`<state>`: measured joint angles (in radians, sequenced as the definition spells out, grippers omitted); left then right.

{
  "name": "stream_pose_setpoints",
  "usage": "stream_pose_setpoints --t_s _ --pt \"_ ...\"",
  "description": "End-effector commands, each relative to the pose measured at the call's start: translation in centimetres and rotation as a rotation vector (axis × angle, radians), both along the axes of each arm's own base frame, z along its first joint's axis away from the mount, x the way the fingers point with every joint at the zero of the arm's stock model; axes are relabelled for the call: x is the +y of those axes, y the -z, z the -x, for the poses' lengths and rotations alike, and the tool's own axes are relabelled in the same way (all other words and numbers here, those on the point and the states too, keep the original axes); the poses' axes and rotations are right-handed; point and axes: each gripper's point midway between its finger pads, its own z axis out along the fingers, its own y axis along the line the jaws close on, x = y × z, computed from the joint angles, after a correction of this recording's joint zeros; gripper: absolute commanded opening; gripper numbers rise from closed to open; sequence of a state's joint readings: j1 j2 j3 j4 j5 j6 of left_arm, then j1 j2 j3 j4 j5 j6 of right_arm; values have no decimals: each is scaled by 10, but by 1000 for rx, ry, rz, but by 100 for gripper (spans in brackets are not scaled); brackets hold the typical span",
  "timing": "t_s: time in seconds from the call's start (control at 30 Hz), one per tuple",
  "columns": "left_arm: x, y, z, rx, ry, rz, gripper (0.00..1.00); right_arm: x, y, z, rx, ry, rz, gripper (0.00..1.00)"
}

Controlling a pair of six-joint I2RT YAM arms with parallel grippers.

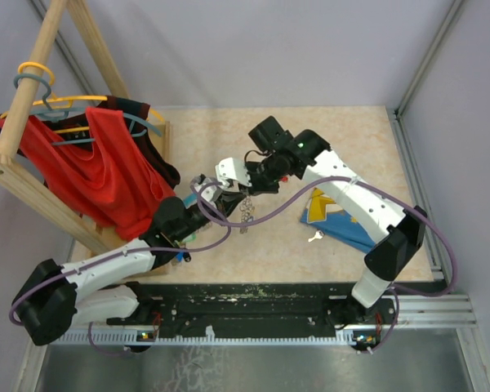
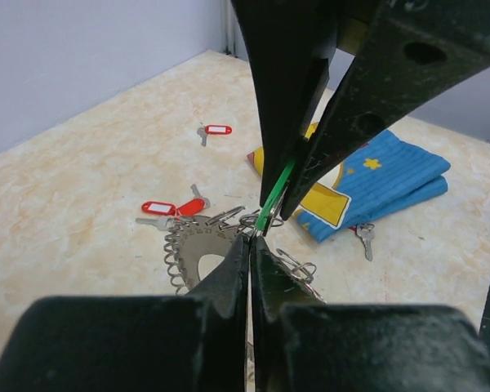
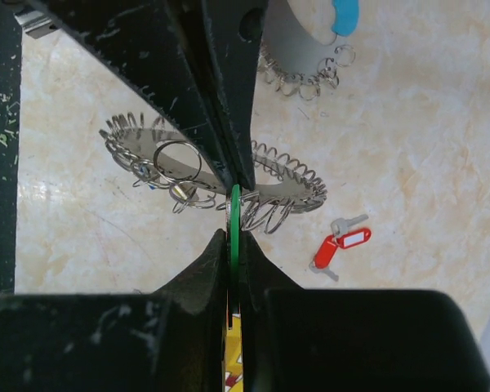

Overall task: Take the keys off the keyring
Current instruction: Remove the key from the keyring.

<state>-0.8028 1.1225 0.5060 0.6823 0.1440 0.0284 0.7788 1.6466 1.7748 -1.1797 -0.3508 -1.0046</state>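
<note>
A: Progress on the keyring job?

B: Judging it partway. Biggest first: mid-worktop [image 1: 294,147], at 9 o'clock of the blue-yellow cloth [image 1: 343,222], finding the keyring [image 2: 198,249] held up by the right end effector, the left one shut on nothing. Reading the right end effector [image 3: 234,237] as pinching the green tag [image 2: 275,189], apparently not yet free of the loops.

A: Off already?

B: Counting four loose on the worktop: red-tagged pair [image 2: 159,207] at 10 o'clock of the ring, another red tag [image 2: 217,130] at 12, one key [image 2: 366,238] at 3 by the cloth. Hint of blue among the loops; cannot confirm more attached.

A: Any writing?

B: None legible. Reading the white tag inserts as blank; seeing only stars on the cloth.
</note>
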Motion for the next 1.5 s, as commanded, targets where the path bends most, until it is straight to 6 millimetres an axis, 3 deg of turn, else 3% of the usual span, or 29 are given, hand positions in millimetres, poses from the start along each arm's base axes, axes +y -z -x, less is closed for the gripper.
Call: stream_pose_setpoints --t_s 0.0,0.2,0.33,0.5,0.7,1.07,1.23,1.47 --pt "-6 2 18 -4 66 34 3 53 -13 25 39 -115 -151 0" --pt "0 -8 30 -30 88 133 10 45 -16 19 65 -89 -174 0" --pt "8 -6 32 -35 68 155 15 32 -31 17 36 -74 -205 0" --pt "17 -2 41 -59 73 165 29 17 -30 11 -30 -76 -170 0" --pt "31 -3 52 -108 69 179 40 9 -27 26 -50 -209 -156 0" --pt "34 -10 75 -225 164 202 42 2 -16 40 -96 -410 -118 0" --pt "27 -9 90 -238 261 192 33 -3 -10 37 -137 -482 -70 0" --pt "22 -7 84 -174 256 202 30 -2 -13 26 -200 -570 -17 0"
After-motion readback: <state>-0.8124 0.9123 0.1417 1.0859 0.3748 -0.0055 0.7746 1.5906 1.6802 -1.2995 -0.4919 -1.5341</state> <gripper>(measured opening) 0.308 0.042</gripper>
